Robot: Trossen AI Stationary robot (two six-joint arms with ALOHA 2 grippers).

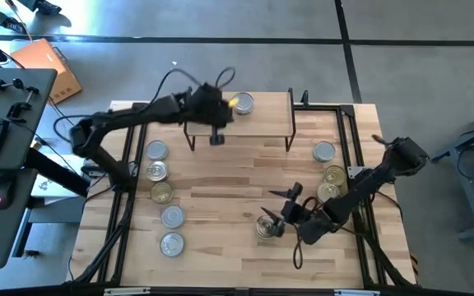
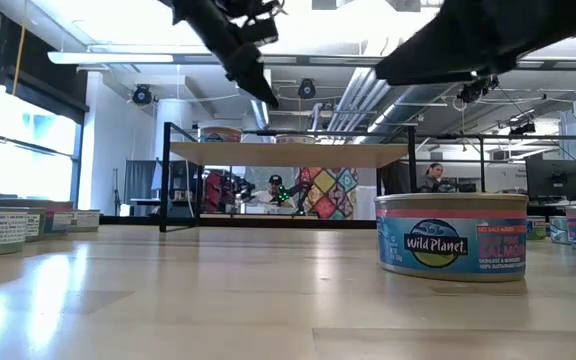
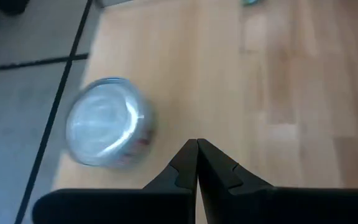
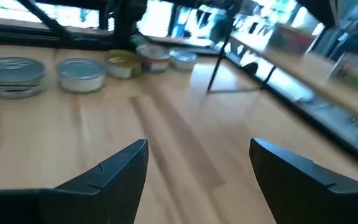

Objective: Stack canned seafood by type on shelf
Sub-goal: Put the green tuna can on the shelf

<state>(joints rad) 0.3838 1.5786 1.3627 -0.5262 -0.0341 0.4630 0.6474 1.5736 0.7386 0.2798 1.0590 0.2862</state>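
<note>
**Wood, metal and printed paper**

The table [image 1: 220, 197] is pale butcher-block wood, smooth with a soft sheen that mirrors the room lights. The shelf [image 1: 262, 119] has a light wood top on thin matt black metal legs. The tins [image 1: 171, 216] have shiny silvery or gold-toned metal lids; the nearest tin [image 2: 452, 236] wears a glossy printed label. Both arms look matt black, the left gripper [image 3: 196, 163] included.

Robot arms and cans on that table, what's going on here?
Two arms are sorting cans onto a shelf. Two cans sit on the shelf; the left gripper, shut and empty, is beside them above the shelf. The right gripper is open over the table, next to a lone can. More cans wait in rows on both sides.
</note>
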